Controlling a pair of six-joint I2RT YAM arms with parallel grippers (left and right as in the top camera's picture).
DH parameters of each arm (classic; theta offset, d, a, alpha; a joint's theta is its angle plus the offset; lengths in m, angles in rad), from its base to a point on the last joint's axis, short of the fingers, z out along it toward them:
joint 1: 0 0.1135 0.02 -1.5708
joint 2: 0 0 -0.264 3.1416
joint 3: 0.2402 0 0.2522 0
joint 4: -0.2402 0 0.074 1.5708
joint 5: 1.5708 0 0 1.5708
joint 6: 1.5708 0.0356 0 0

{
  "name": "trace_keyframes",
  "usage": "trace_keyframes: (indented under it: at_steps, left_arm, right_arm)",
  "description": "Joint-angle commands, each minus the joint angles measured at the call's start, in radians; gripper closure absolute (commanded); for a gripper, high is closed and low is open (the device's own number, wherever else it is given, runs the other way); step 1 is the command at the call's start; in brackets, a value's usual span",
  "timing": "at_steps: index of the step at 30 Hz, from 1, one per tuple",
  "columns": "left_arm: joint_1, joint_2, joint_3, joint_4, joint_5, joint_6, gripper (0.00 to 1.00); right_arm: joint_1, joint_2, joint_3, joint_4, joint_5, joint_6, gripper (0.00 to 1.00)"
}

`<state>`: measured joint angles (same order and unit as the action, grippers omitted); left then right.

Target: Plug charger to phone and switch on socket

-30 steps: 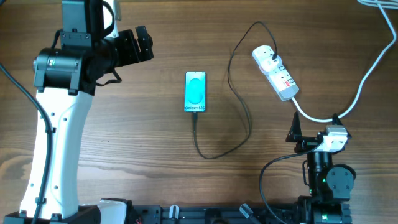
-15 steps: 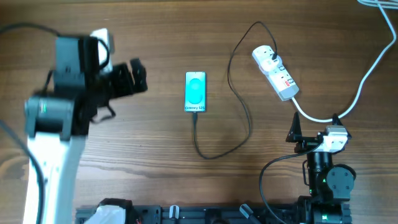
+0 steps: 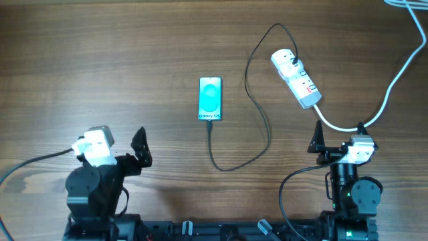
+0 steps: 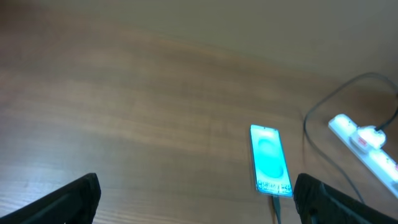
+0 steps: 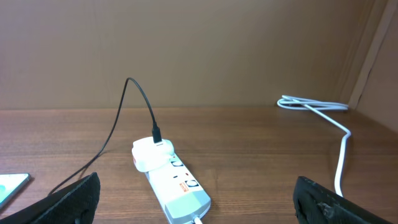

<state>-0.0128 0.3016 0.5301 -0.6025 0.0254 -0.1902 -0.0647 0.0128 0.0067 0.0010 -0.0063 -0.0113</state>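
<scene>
The phone (image 3: 210,99) lies flat mid-table, its cyan screen lit and its white text band toward me. The thin black charger cable (image 3: 266,137) meets the phone's near edge, loops right and runs up to a plug on the socket's far end (image 3: 291,61). The socket (image 3: 296,78) is a white strip lying at an angle at the back right. My left gripper (image 3: 140,150) is open and empty, raised at the front left, well short of the phone (image 4: 270,160). My right gripper (image 3: 338,136) is open and empty, just in front of the socket (image 5: 174,177).
The socket's thick white cord (image 3: 374,114) curves from its near end past my right gripper to the far right corner, and shows in the right wrist view (image 5: 339,134). Bare wooden table (image 3: 100,67) lies at the left and around the phone.
My left arm has pulled back from the far left of the table to the front left edge. The phone, cable, socket and right arm have not moved.
</scene>
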Motion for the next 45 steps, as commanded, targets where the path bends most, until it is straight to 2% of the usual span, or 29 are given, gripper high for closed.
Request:
trace_keyframes:
  at_steps: [1, 4, 10, 14, 17, 21, 30, 45]
  left_arm:
    - [0.006, -0.144, -0.178, 0.170, 0.028, 0.030, 0.00]
    - [0.006, -0.224, -0.277, 0.288, 0.072, 0.030, 0.00]
    - [0.006, -0.288, -0.438, 0.645, 0.082, 0.050, 0.00]
    - [0.013, -0.299, -0.525, 0.767, 0.058, 0.049, 0.00]
    - [0.018, -0.299, -0.525, 0.728, 0.044, 0.050, 0.00]
    - [0.019, -0.299, -0.525, 0.520, 0.004, 0.053, 0.00]
    - [0.037, -0.299, -0.525, 0.523, 0.017, 0.240, 0.00]
    - [0.037, -0.299, -0.525, 0.526, 0.010, 0.239, 0.00]
  right_arm:
    - [-0.005, -0.009, -0.002, 0.005, 0.005, 0.014, 0.00]
    - [-0.005, -0.009, -0.002, 0.005, 0.005, 0.014, 0.00]
    - [-0.005, -0.009, -0.002, 0.005, 0.005, 0.014, 0.00]
    - [-0.005, -0.009, -0.002, 0.005, 0.005, 0.014, 0.00]
    - [-0.005, -0.009, -0.002, 0.005, 0.005, 0.014, 0.00]
    - [-0.005, -0.009, -0.002, 0.005, 0.005, 0.014, 0.00]
    - [-0.005, -0.009, -0.002, 0.005, 0.005, 0.014, 0.00]
    - [-0.005, -0.009, -0.002, 0.005, 0.005, 0.014, 0.00]
